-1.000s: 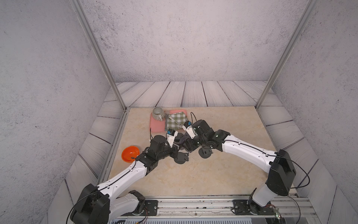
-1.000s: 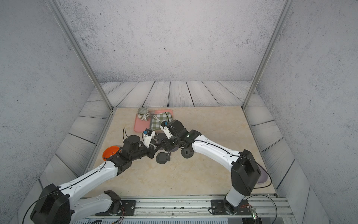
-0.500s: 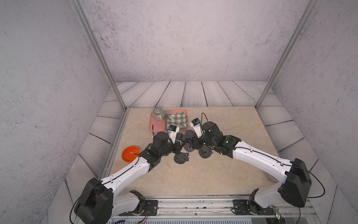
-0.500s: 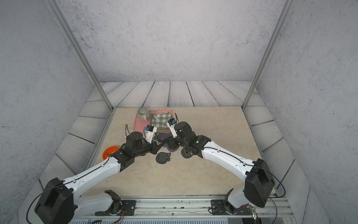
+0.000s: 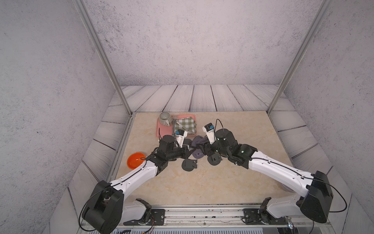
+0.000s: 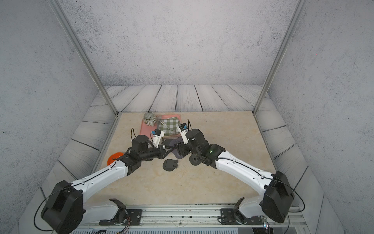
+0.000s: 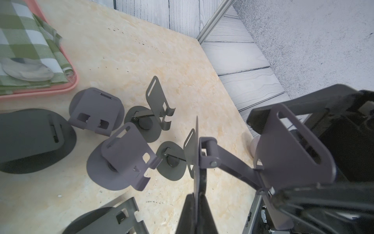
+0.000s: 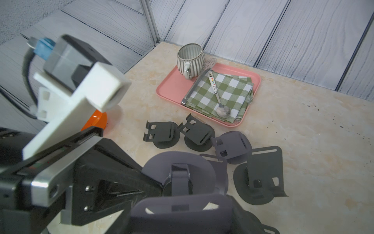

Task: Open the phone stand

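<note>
Looks like the robot's right in the middle of the unfolding step. The phone stand (image 7: 222, 160) is held up off the table (image 5: 182, 186) between both arms, just on the robot's side of the pink tray (image 5: 162, 129) and above the other stands (image 7: 121, 160) that sit beside that tray.

The left gripper (image 7: 197, 204) is pressed tight together, pinching the thin edge of the round base disc. The right gripper (image 5: 203, 145) seems clasped across the cradle plate, one finger on each side of it, so it's holding rather than hanging loose.

The next move probably needs the left arm to keep the base steady. The right arm would then swing the plate further round the hinge without twisting it. After that the stand needs a bare spot away from the tray-side clutter to sit on.

The stand itself is matte purple-grey sheet metal: an oval base, a short hinged arm with a pin at each end, and a slotted plate. In the left wrist view the arm is stretched out between base and plate, so it looks partly open.
</note>
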